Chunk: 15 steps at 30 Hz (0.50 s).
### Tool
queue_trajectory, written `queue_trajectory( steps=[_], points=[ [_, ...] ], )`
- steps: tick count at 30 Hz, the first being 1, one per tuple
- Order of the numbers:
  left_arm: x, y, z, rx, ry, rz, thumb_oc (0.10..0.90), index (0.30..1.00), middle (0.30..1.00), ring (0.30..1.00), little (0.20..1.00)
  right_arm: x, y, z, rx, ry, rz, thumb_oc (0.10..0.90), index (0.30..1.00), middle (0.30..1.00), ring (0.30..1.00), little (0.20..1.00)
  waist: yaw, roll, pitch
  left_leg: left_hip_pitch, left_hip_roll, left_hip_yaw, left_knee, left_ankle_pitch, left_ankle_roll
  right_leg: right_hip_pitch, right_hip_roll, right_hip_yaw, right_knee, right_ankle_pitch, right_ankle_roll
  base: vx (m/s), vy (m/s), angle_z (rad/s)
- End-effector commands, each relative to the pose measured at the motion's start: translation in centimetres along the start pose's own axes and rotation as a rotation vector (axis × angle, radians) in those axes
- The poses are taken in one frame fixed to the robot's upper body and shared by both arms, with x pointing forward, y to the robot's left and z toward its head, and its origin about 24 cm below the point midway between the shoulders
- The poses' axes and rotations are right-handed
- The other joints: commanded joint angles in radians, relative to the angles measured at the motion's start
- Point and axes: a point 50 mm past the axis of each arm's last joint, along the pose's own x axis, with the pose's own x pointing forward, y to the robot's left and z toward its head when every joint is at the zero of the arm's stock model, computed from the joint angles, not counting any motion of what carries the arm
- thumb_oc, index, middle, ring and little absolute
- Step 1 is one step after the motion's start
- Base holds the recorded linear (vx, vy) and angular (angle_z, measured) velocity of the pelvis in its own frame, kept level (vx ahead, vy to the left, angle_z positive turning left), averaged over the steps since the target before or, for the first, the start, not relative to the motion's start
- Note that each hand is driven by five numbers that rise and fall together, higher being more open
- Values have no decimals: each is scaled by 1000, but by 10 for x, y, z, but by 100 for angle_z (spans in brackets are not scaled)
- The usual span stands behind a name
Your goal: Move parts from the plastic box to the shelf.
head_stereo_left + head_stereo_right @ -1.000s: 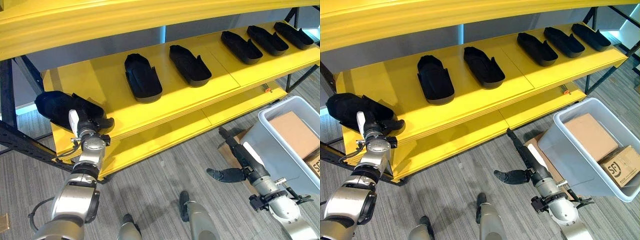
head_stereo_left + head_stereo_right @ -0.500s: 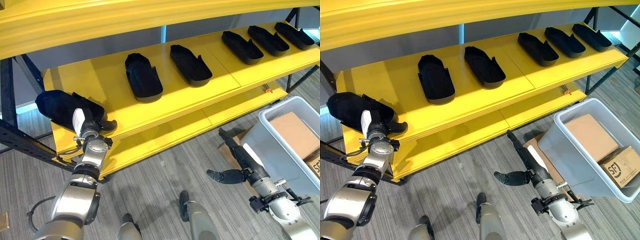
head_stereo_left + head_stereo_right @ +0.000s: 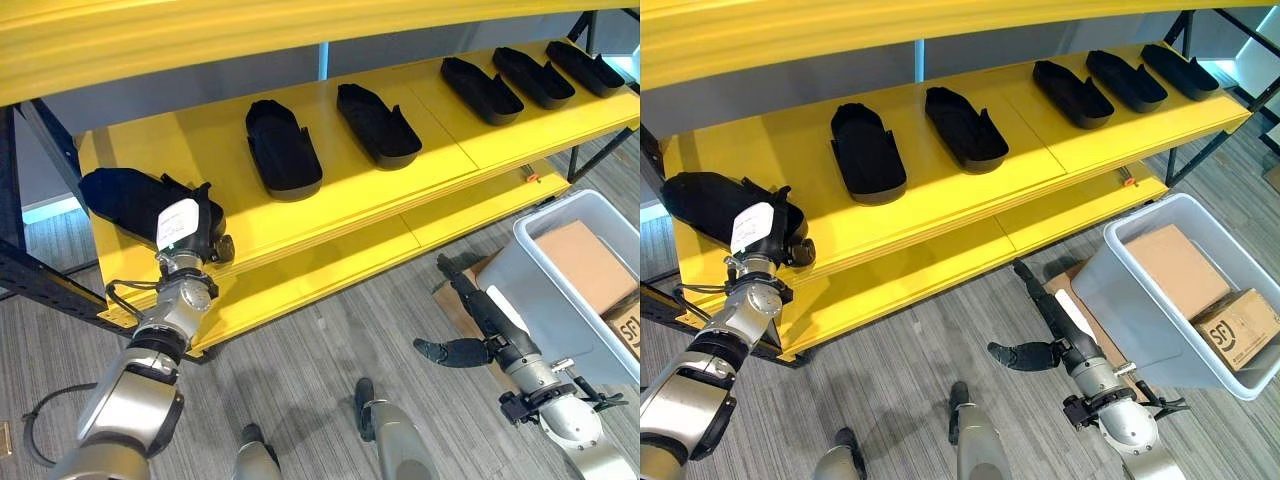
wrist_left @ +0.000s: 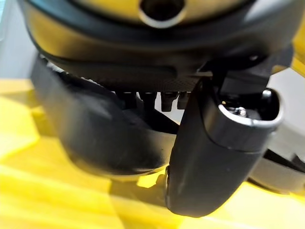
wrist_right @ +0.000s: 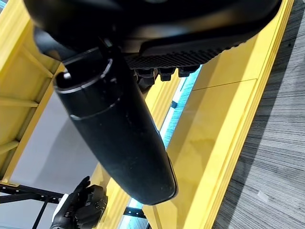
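Left eye view: at the left of the frame, the left hand (image 3: 185,232) rests on a black moulded part (image 3: 125,200) lying at the left end of the yellow shelf (image 3: 430,125). 5 more black parts sit in a row toward the upper right. At the lower right, the right hand (image 3: 478,322) hangs spread above the floor, beside the grey plastic box (image 3: 545,225) holding cardboard boxes (image 3: 585,262).

Left wrist view: the part (image 4: 95,138) lies on the shelf under the hand; whether the fingers clasp it, I cannot tell.

This looks like the placing step. Next, the hand should draw clear and the robot should fetch another part.
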Motion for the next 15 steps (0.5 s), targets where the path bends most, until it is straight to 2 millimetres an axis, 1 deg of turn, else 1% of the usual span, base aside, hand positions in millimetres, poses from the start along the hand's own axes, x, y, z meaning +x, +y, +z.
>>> queue_trajectory(
  steps=[1, 3, 4, 5, 9, 15],
  points=[
    [-15, 8, -52, 274, 89, -65, 900, 1000, 1000, 1000, 1000, 11, -31, 51, -64, -299, -106, 900, 1000, 1000, 1000, 1000, 6, -16, 15, 12, -9, -12, 26, -27, 29, 50, -2, 68, -17, 21, 51, 0, 0, 0],
    [-17, 12, -56, 377, 40, -86, 900, 1000, 1000, 1000, 1000, 10, -33, 51, -75, -297, -110, 900, 1000, 1000, 1000, 1000, 11, -15, 16, 10, -8, -13, 25, -27, 30, 50, -2, 66, -20, 22, 52, 0, 0, 0],
    [-17, 12, -57, 377, 41, -86, 900, 1000, 1000, 1000, 1000, 10, -33, 51, -75, -297, -109, 900, 1000, 1000, 1000, 1000, 11, -15, 16, 10, -8, -13, 25, -27, 30, 50, -2, 66, -20, 22, 52, 0, 0, 0],
    [-21, 12, -63, 389, 54, -107, 900, 1000, 1000, 1000, 1000, 9, -33, 50, -78, -293, -109, 900, 1000, 1000, 1000, 1000, 13, -16, 18, 10, -10, -14, 25, -26, 31, 52, -3, 65, -22, 22, 53, 0, 0, 0],
    [-22, 15, -66, 411, 43, -113, 900, 1000, 1000, 1000, 1000, 9, -34, 51, -82, -298, -115, 900, 1000, 1000, 1000, 1000, 15, -16, 19, 7, -11, -15, 25, -27, 33, 53, -4, 65, -23, 23, 53, 0, 0, 0],
    [-30, 20, -78, 489, 23, -146, 900, 1000, 1000, 1000, 1000, 7, -37, 51, -93, -294, -129, 900, 1000, 1000, 1000, 1000, 22, -13, 22, 8, -12, -17, 26, -27, 33, 53, -6, 64, -23, 24, 53, -2, 2, 1]
  ],
)
